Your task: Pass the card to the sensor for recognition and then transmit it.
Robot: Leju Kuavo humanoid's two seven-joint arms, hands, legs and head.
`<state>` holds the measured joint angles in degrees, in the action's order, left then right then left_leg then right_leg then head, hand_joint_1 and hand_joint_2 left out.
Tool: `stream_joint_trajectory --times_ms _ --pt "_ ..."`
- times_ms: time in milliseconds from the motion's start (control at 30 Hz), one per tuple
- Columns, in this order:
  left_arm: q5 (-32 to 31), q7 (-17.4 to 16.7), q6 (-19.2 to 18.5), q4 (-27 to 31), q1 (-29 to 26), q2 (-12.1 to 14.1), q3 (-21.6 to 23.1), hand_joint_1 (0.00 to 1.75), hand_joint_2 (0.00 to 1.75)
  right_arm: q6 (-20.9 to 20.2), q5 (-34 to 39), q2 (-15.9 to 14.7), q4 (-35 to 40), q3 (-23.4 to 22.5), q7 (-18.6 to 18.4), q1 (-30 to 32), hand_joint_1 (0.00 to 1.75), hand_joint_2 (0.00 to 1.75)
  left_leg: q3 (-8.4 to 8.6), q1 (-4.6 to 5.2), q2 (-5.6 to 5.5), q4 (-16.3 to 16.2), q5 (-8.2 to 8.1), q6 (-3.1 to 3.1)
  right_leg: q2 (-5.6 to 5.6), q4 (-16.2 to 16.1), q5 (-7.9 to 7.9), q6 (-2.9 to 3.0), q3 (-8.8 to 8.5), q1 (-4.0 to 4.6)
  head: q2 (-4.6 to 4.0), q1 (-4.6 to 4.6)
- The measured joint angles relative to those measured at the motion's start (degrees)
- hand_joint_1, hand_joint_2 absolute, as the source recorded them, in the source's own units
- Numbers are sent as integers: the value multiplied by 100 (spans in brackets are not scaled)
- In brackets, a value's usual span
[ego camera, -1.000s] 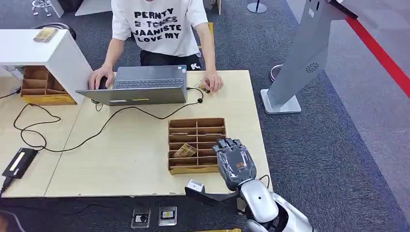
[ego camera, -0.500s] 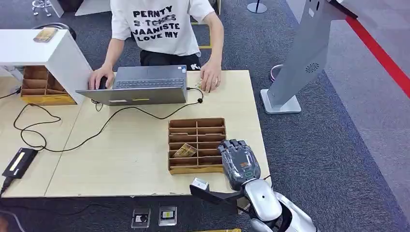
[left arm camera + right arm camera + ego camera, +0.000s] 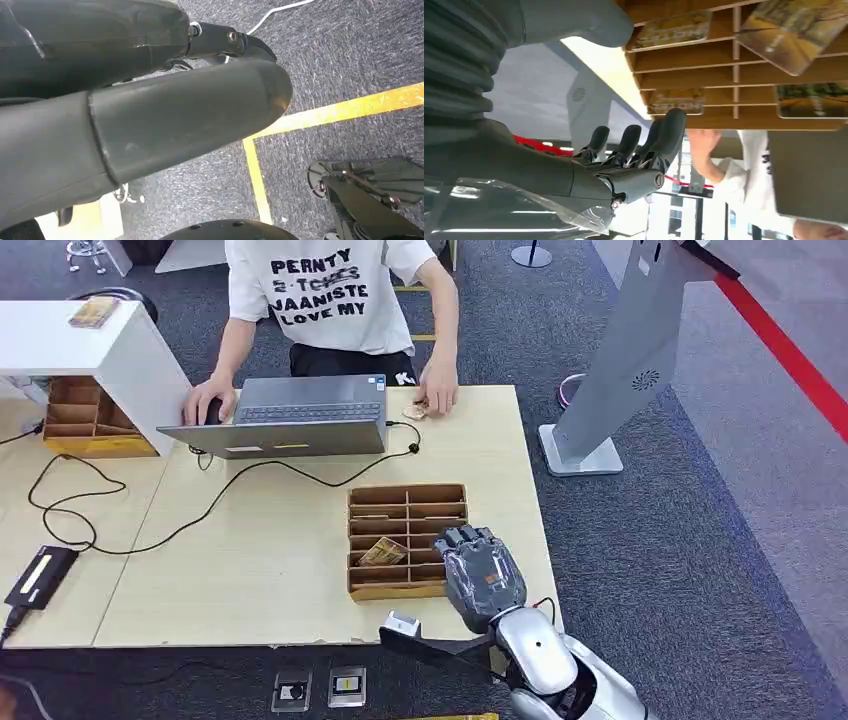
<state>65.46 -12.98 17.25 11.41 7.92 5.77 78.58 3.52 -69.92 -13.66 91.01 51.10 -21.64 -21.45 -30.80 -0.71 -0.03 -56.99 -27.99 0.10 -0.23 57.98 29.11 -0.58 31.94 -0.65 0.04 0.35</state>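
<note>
Head view: the right hand (image 3: 483, 575) had shifted back toward the wooden tray (image 3: 407, 494) compared with half a second earlier, now overlapping its near right corner on the surface (image 3: 250, 570). A card (image 3: 383, 553) lay tilted in a tray compartment, just beside the hand. The person's hand (image 3: 438, 397) had slid along the far edge.

Left wrist view: floor; left fingers' state could not be told.

Right wrist view: fingers (image 3: 667, 131) apart, holding nothing, close to the tray. Pickup not yet begun.

We count: two wooden trays (image 3: 407, 495) (image 3: 96, 445), one laptop (image 3: 300, 412), one person (image 3: 335, 300), one kiosk stand (image 3: 625, 360), four cards (image 3: 791, 32) (image 3: 671, 30) (image 3: 674, 102) (image 3: 811, 100) in tray slots.
</note>
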Motion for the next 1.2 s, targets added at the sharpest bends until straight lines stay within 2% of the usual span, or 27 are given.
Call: stream_joint_trajectory --times_ms 233,667,1000,1200 --pt "33 0 9 0 2 0 0 0 0 249 135 207 -290 68 214 -97 63 175 -1 0 0 0 0 0 -1 0 0 0 0 0 -2 -2" --pt "55 0 52 0 1 -7 0 0 0 603 428 408 -1086 155 347 -395 59 175 -1 0 -1 0 0 0 -2 0 0 0 0 0 0 -2" --pt "101 0 79 0 1 -7 0 0 0 761 568 474 -1652 166 446 -553 73 175 -2 0 -1 0 0 0 -3 0 0 0 0 0 0 0" --pt "144 0 96 0 0 -7 0 0 0 883 627 527 -1984 214 505 -660 72 175 -2 0 -1 0 0 0 -3 0 0 0 1 0 0 -2"
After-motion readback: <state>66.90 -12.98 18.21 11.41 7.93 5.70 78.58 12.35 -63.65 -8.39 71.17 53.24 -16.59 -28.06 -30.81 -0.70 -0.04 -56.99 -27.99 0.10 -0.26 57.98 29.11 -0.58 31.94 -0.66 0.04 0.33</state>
